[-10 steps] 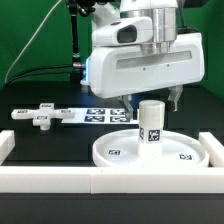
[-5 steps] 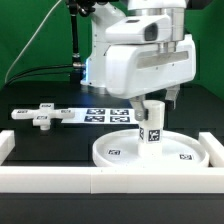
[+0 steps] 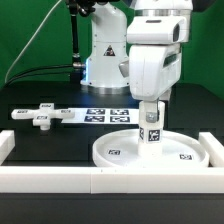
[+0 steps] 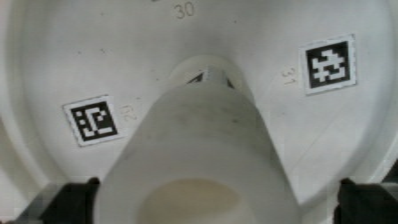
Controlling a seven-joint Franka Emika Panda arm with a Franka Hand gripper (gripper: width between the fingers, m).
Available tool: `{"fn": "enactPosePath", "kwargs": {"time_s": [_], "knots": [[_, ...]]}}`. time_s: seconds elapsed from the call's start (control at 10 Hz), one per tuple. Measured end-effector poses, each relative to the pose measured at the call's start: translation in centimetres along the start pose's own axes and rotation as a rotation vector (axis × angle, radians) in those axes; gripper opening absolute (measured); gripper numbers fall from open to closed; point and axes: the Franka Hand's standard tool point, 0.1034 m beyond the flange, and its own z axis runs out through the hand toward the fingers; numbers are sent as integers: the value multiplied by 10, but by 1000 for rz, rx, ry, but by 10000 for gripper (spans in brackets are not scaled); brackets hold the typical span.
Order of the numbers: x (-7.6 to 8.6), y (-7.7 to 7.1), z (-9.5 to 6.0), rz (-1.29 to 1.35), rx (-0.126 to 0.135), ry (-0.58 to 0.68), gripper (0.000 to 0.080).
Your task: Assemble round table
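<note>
The white rimmed disc (image 3: 115,152) lies on the black table near the front rail. The short thick post (image 3: 150,130) stands upright on its middle, tags on its side. My gripper (image 3: 150,106) hangs straight over the post, and its top reaches up between my fingers. In the wrist view the post (image 4: 214,130) fills the middle, with the disc (image 4: 71,60) and its tags behind. My gripper (image 4: 217,205) has one dark finger (image 4: 71,200) at each side of the post, spread wide, jaws open. The cross-shaped piece (image 3: 40,116) lies far off on the exterior view's left.
The marker board (image 3: 105,115) lies flat behind the disc. A white border rail (image 3: 100,182) runs along the front, with raised ends at the left (image 3: 5,145) and right (image 3: 216,142). The robot's base (image 3: 100,60) stands at the back.
My gripper has turned about an eighth of a turn about its vertical axis over the post. The post, disc and cross-shaped piece have not moved.
</note>
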Motion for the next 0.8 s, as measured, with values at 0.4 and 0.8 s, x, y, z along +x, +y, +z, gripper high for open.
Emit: {"fn": "enactPosePath", "kwargs": {"time_s": [0.4,0.8], "knots": [[-2,2,-1,-334,-16,-34,649],[-9,4,0,-521,-13,-48,649]]}}
